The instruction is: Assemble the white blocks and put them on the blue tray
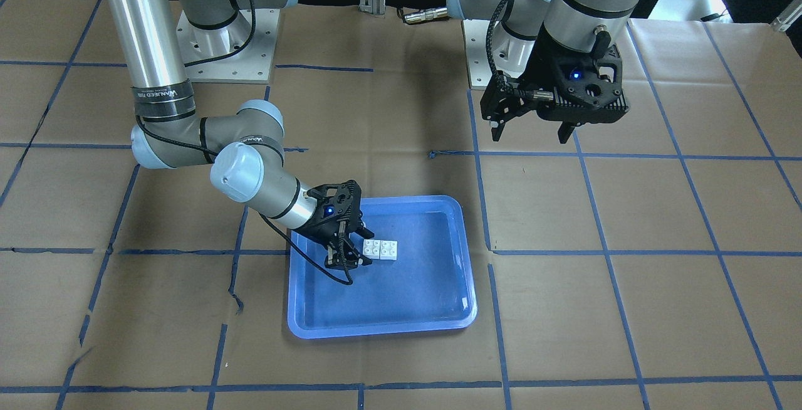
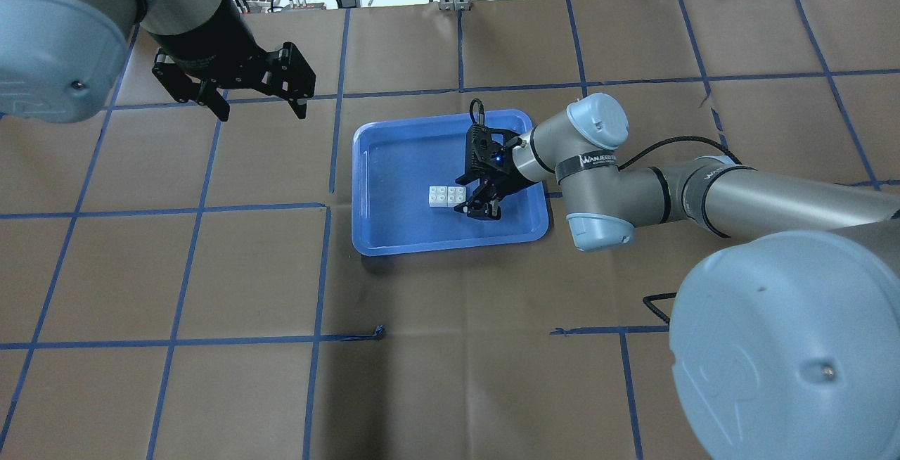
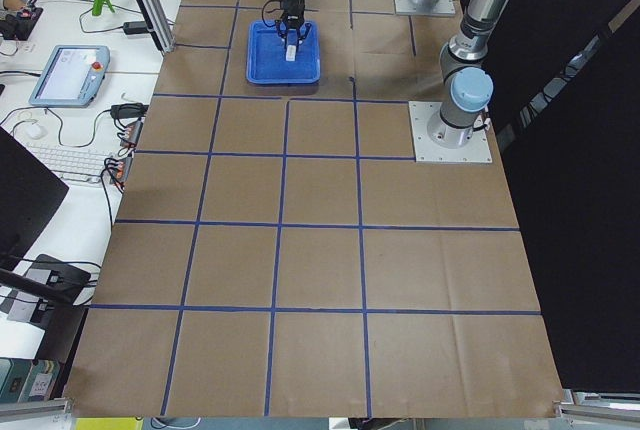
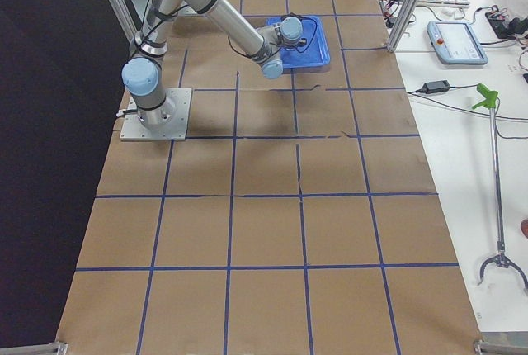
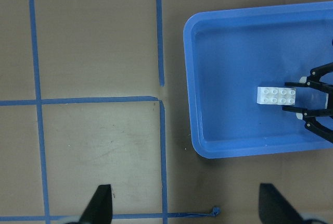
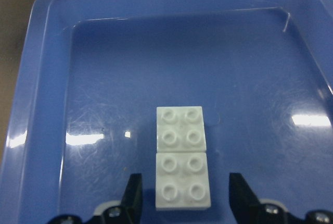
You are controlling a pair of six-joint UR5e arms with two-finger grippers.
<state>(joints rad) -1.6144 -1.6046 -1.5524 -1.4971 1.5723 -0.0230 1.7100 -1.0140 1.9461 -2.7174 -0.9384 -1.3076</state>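
Fingers of left gripper [image 2: 261, 112] spread, hanging above brown paper [image 2: 211, 270], well apart from blue tray [image 2: 394, 157]. White blocks [image 2: 447, 196] sit side by side, touching, studs up, on tray floor. Right gripper [image 2: 478, 208] low in tray w/ fingers spread either side of nearer block, just clear of it.

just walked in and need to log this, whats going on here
The two white blocks lie side by side, studs up, on the floor of the blue tray. The right gripper is low in the tray, open, with a finger on either side of one block but not gripping it. The left gripper hangs open above the table, away from the tray, holding nothing.
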